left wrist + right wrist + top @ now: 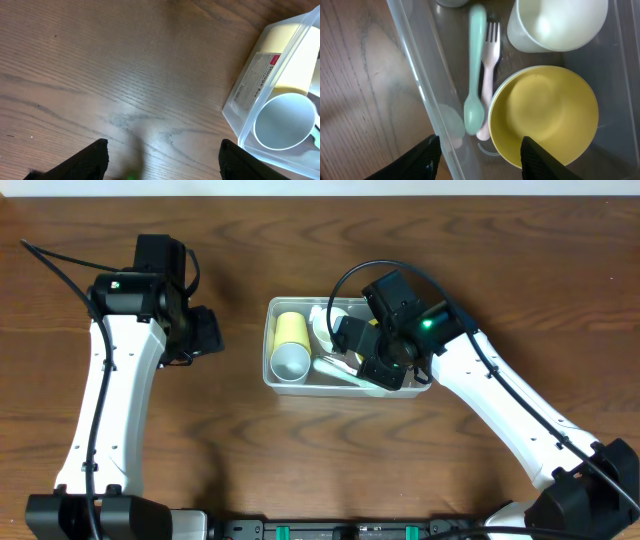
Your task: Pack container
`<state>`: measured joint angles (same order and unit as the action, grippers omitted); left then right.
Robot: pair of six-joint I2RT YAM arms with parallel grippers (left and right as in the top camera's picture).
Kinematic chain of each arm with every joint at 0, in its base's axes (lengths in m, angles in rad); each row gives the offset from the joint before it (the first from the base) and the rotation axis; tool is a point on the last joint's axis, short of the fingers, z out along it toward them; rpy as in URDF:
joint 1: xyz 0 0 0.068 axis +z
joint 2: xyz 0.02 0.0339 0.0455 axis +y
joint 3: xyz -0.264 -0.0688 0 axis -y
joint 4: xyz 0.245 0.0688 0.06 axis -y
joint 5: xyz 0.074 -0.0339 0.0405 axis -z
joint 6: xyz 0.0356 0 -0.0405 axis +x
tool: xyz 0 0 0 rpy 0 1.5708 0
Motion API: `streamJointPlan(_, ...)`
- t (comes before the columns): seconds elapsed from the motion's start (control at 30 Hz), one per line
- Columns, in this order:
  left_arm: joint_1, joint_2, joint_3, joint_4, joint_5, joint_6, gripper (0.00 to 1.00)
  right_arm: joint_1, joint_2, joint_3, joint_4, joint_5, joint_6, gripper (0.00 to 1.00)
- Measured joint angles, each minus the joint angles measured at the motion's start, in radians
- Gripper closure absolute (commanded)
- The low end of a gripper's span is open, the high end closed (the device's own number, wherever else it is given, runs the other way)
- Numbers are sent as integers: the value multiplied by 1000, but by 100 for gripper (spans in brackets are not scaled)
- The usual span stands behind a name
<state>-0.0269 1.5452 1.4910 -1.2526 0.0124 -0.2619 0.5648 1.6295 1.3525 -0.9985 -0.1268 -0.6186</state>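
Observation:
The container (270,340) is a clear tub at the table's middle. In it a yellow cup (291,330) lies on its side, a pale cup just in front of it. My right gripper (366,356) hangs over the tub's right half. In the right wrist view a blurred mint-green spoon (475,70) and a pink fork (489,65) lie beside a yellow bowl (545,115), with a white bowl (555,22) beyond. The right gripper (480,160) is open above them, holding nothing. My left gripper (162,160) is open over bare wood, left of the container (240,100) and cup (285,120).
The wooden table (230,430) surrounds the tub on all sides. The left arm (120,380) stands at the left, its gripper (208,332) a short way from the tub's left wall. The tub's clear wall (415,85) runs just inside my right gripper's left finger.

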Motion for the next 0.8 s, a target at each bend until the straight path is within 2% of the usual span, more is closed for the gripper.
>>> streamJointPlan(0.17,0,0,0,0,0,0,29,0,0,0,2,7,0,54)
streamJointPlan(0.33,0,0,0,0,0,0,29,0,0,0,49,44,31,55)
streamJointPlan(0.4,0,0,0,0,0,0,29,-2,0,0,91,71,75,53)
streamJointPlan(0.53,0,0,0,5,0,0,29,-47,-3,0,194,140,262,51)
streamJointPlan(0.6,0,0,0,23,0,1,29,-98,-11,-1,234,173,390,39)
streamJointPlan(0.63,0,0,0,37,0,5,28,-123,-17,-1,252,182,447,26)
streamJointPlan(0.67,0,0,0,53,0,12,28,-163,-27,-1,276,192,512,7)
streamJointPlan(0.7,0,0,0,67,0,21,28,-195,-35,-1,291,199,568,1)
streamJointPlan(0.8,-8,0,0,129,0,60,27,-304,-63,-1,333,217,721,1)
